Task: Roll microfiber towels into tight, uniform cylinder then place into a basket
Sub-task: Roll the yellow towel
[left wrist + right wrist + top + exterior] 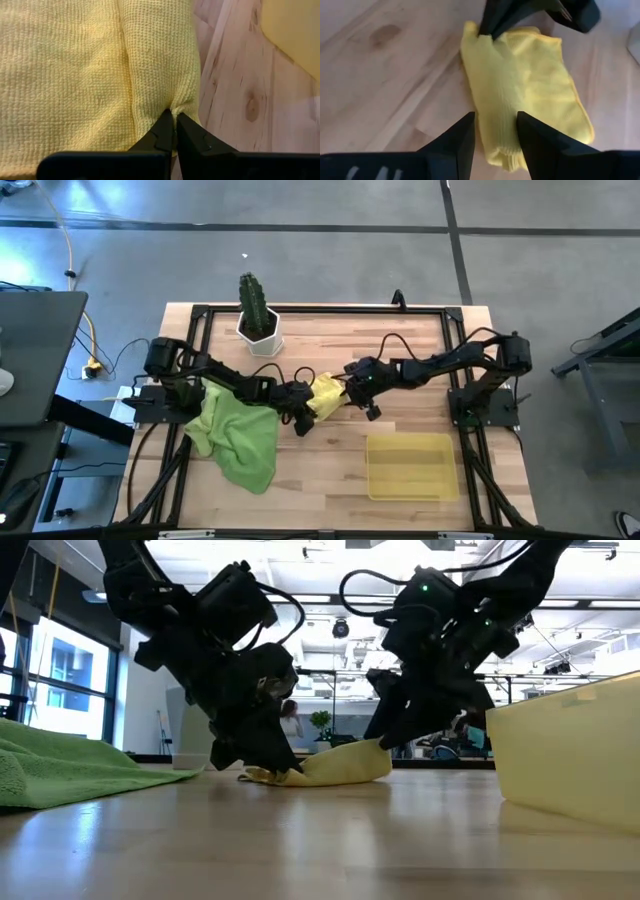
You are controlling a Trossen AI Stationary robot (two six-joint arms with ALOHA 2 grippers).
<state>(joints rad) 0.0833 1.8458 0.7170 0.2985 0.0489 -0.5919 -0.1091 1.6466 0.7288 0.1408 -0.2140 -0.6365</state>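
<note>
High view: yellow towel mid desk, part folded. Left end effector pinches its edge; right end effector spread over it. Green towels untouched at left, basket w/ nothing inside.

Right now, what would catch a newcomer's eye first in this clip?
Both grippers meet mid-table over the yellow towel: the left gripper is shut on a pinch of its fold, while the right gripper stands open at the opposite end. The green towels lie heaped by the left arm, and the basket sits unfilled near the right arm.
</note>
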